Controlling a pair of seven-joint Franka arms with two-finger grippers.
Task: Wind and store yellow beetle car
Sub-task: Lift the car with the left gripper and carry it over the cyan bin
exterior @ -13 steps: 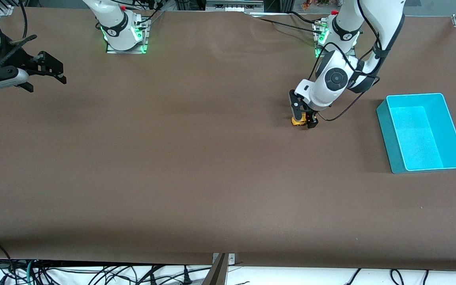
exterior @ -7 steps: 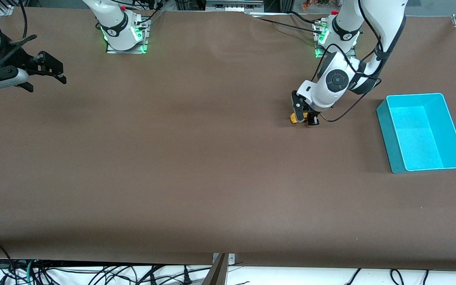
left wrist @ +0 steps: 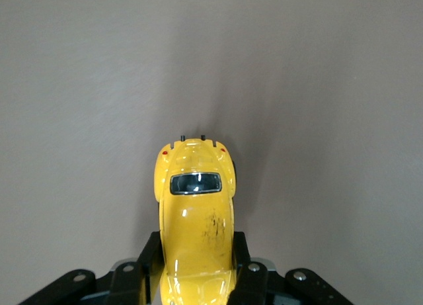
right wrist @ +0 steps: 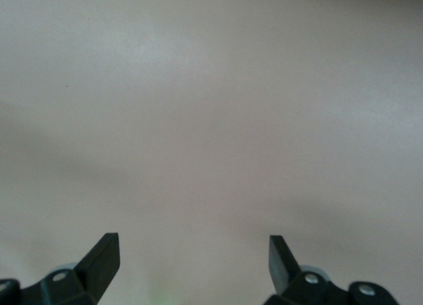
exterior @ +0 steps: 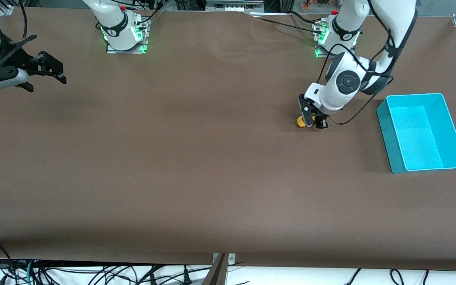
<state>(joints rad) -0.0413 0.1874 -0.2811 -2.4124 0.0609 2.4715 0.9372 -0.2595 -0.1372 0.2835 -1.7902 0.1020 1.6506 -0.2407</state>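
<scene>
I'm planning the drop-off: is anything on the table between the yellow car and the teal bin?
Nothing visible. The left gripper is shut on the yellow beetle car, and only bare table lies between it and the teal bin. The right gripper waits open at the right arm's end.

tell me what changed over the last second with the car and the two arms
The left gripper closed on the yellow beetle car, which it only straddled with open fingers a second ago, and has dragged it along the table toward the teal bin. The right gripper waits open over its end of the table; it and the bin stayed put.
</scene>
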